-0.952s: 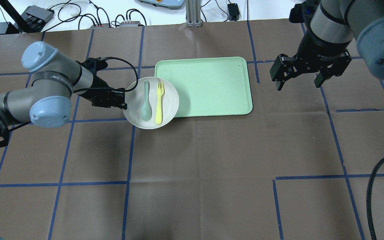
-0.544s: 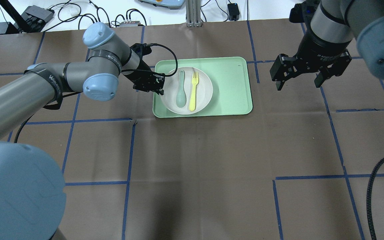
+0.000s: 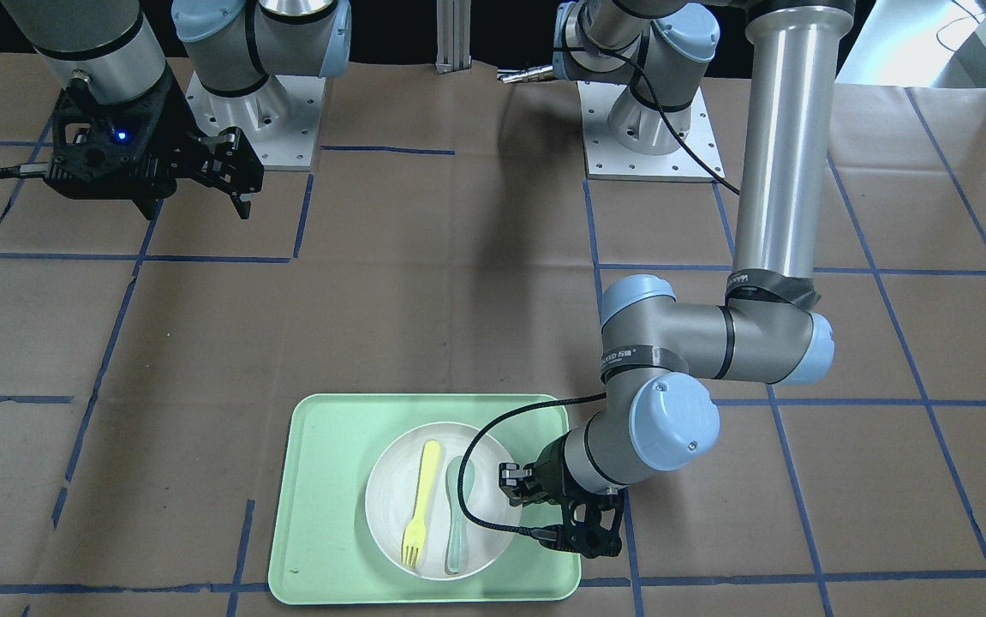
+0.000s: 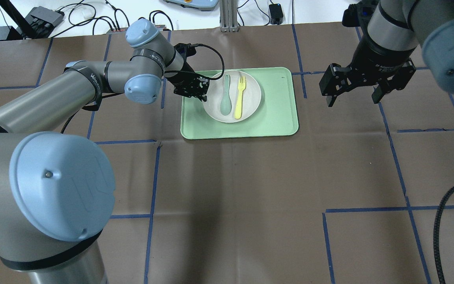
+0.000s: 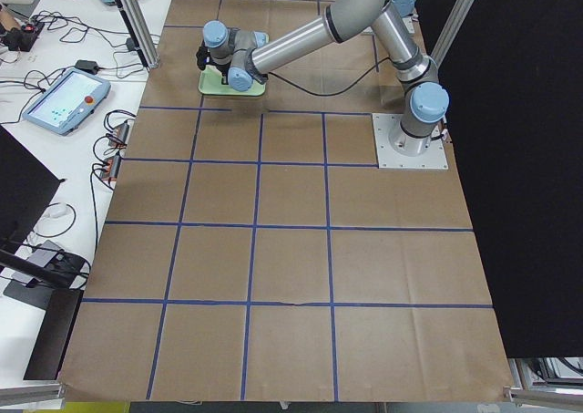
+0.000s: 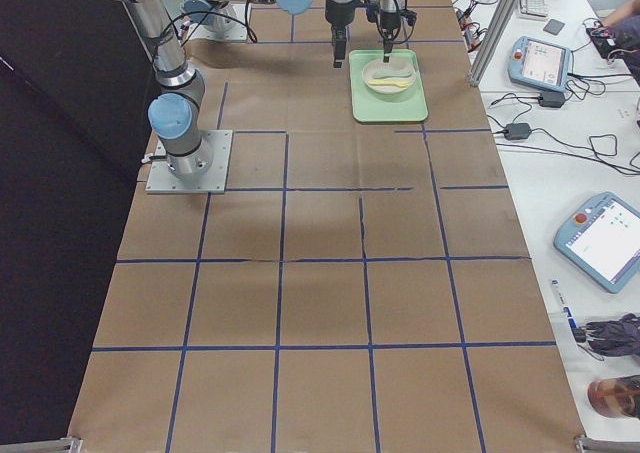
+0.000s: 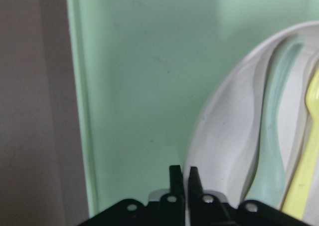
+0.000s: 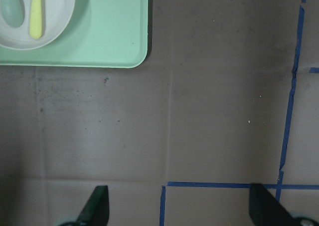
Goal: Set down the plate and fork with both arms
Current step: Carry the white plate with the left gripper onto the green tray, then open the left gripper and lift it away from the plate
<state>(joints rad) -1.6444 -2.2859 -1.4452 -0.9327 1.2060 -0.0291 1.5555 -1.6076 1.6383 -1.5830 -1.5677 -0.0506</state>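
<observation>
The off-white plate [image 4: 252, 92] lies near the middle of the mint-green tray [image 4: 278, 114]; I cannot tell whether it rests on the tray or hangs just above it. The pale-yellow fork [image 4: 239, 98] lies on the plate beside a grey-green spoon [image 4: 225, 100]. My left gripper [image 4: 204, 96] is shut on the plate's left rim; the left wrist view shows its fingers pinching the rim of the plate [image 7: 224, 136]. My right gripper [image 4: 353, 98] is open and empty, hovering over bare table right of the tray. The front view shows the plate [image 3: 390, 506] and the fork [image 3: 420, 510].
The tray's right end [image 4: 278, 90] is bare. The right wrist view shows the tray's corner [image 8: 99, 36] at the upper left and brown paper with blue tape lines below. Cables and boxes lie beyond the table's far edge [image 4: 92, 15].
My left arm has carried the plate, with fork and spoon on it, right and down to over the tray. The right arm has not moved.
</observation>
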